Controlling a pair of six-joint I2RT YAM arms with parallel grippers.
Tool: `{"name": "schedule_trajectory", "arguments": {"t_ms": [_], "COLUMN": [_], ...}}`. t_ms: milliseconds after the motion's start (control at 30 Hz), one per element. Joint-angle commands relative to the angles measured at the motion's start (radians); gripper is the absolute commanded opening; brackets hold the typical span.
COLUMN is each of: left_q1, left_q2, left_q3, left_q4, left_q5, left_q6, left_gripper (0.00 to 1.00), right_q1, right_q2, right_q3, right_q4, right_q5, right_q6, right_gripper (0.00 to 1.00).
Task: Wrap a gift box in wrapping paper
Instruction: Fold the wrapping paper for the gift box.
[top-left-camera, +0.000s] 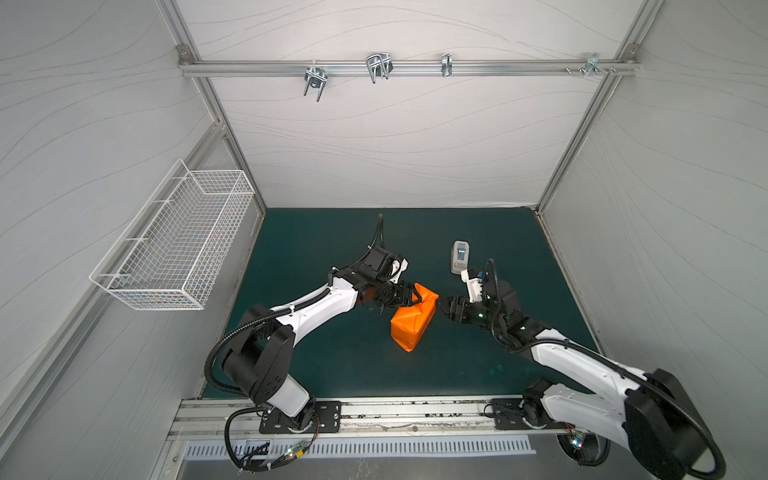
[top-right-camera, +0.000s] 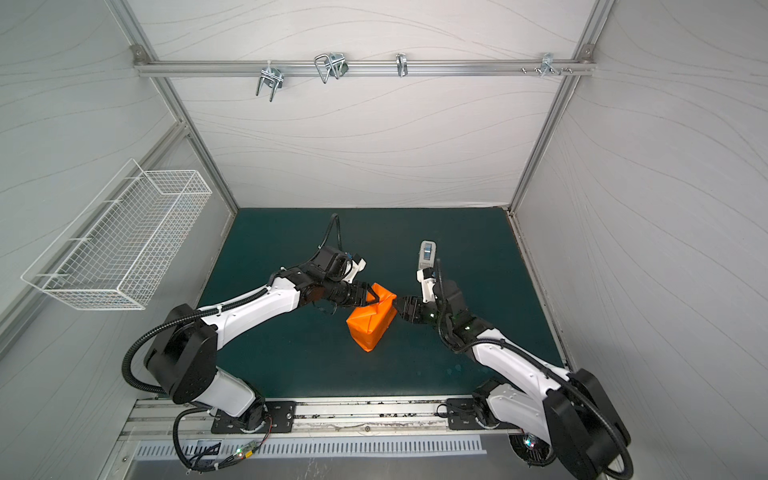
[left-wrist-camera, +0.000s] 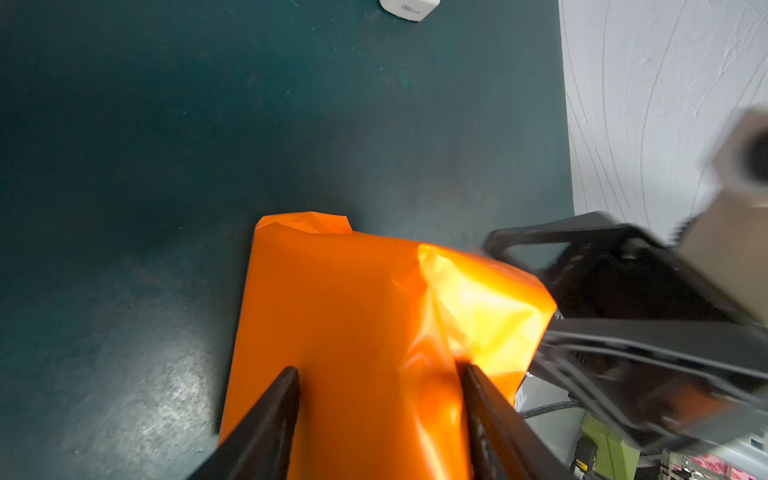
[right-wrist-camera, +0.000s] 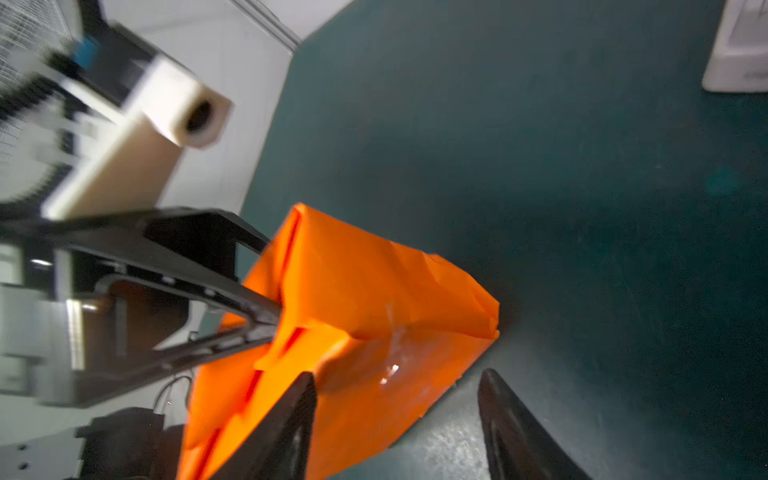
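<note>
The wrapping paper (top-left-camera: 411, 324) (top-right-camera: 370, 324) is folded into an orange parcel lying in the middle of the green mat, with creased flaps at its far end. The gift box is hidden inside the paper. My left gripper (top-left-camera: 417, 297) (left-wrist-camera: 378, 372) reaches in from the left. Its jaws are open across the parcel's far end, both fingers over the paper (left-wrist-camera: 353, 311). My right gripper (top-left-camera: 442, 307) (right-wrist-camera: 397, 376) stands open at the parcel's right side. One of its fingers lies against the paper (right-wrist-camera: 374, 291) and the other hangs over bare mat.
A white tape dispenser (top-left-camera: 460, 257) (top-right-camera: 427, 254) stands on the mat behind the right gripper. A white wire basket (top-left-camera: 174, 245) hangs on the left wall. The mat (top-left-camera: 332, 365) is walled on three sides, and the arm bases sit along the front rail.
</note>
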Motion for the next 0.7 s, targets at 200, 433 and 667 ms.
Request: {"name": "schedule_trajectory", "arguments": {"t_ms": [200,433,667], "left_q1": [-0.017,-0.026,-0.034], "left_q2": [0.005,-0.004,0.0], "left_q3": [-0.001,0.02,0.027], "left_q4": [-0.057,-0.067,-0.062], "left_q5": [-0.127,-0.141,-0.142], "left_q6": [-0.026,-0.04,-0.045], "left_gripper": [0.63,0.63,0.63], "right_q1": [0.062,0.132,0.15], "right_q2": [0.026,0.034,0.083], "right_q3": [0.092,0.079,0.075], "right_q4": [-0.053,-0.071,-0.064], "right_q5": [-0.096,-0.048,-0.039], "right_q6": [0.02,0.025,0.022], "right_gripper": [0.99,0.99,0.99]}}
